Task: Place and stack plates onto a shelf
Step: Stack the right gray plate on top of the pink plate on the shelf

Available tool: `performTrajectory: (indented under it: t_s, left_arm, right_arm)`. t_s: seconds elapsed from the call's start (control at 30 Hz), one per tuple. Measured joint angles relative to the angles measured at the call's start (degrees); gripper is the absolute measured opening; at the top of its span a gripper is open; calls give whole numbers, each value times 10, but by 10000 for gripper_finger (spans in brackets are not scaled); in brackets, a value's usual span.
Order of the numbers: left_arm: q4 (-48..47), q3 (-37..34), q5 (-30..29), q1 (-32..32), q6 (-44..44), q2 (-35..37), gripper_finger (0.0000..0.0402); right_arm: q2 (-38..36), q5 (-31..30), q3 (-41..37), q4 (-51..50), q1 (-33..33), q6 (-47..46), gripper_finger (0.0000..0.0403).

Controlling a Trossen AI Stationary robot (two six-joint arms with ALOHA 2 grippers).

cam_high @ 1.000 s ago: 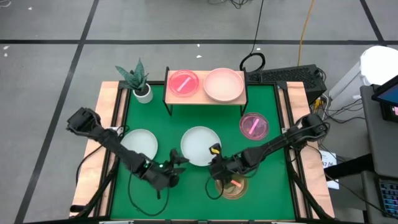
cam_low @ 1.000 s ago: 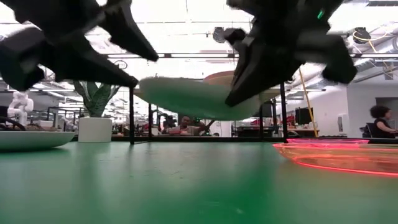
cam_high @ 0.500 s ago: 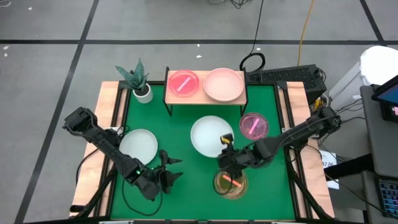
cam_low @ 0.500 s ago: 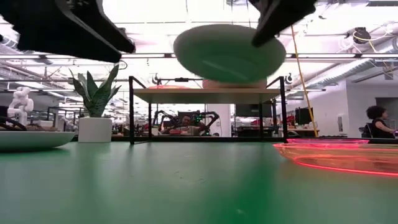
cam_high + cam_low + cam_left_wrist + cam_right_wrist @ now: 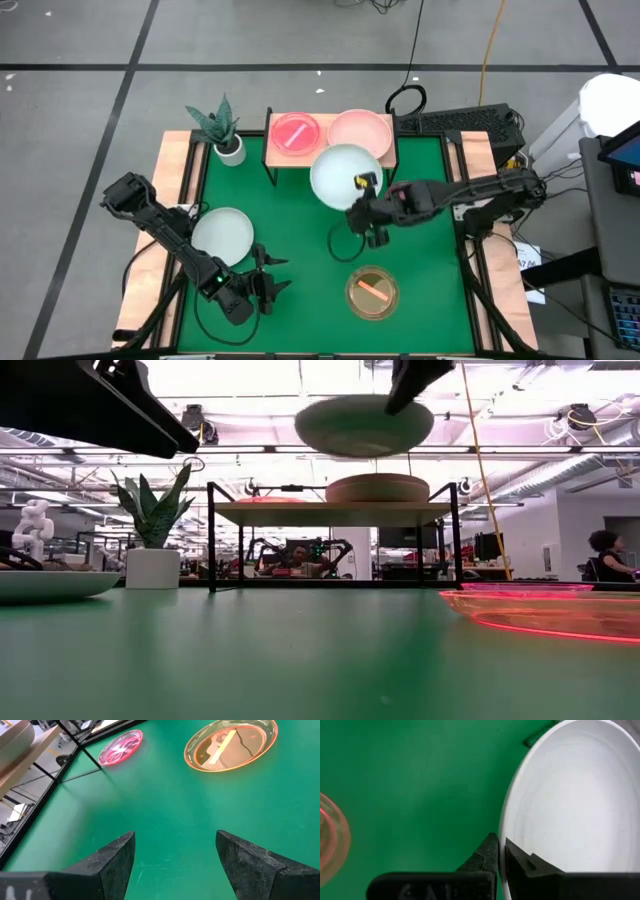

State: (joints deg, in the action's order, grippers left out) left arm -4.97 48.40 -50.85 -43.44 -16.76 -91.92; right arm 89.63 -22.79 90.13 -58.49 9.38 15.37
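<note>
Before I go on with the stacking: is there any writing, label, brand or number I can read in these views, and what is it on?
No text reads clearly in any view.
Right gripper, shut on the white plate: raised lettering on the wrist housing, too blurred to read.
Left gripper, open over the mat: a faint mark on its housing, unreadable.
Amber plate, pink plate, shelf: a plain stripe on each plate, no writing.

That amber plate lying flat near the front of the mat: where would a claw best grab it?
Probably by the rim. The amber plate lies flat and shallow, so only its raised edge offers a pinch, one finger inside, one outside, coming from above. The open left claw sits nearest, so the side facing it looks easiest. The right claw is busy holding the white plate.
</note>
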Motion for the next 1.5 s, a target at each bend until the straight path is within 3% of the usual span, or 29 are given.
performTrajectory:
  t_s: [0.47,0.7,1.5]
  left_arm:
    - [-1,0,9,0,-33,0,280]
    - [-19,0,24,0,-57,0,280]
    - [-24,0,25,-1,-62,0,280]
  right_arm:
    - [0,5,-8,4,-170,96,3]
    - [0,31,-31,11,-188,96,3]
    - [-1,20,-33,42,-242,113,3]
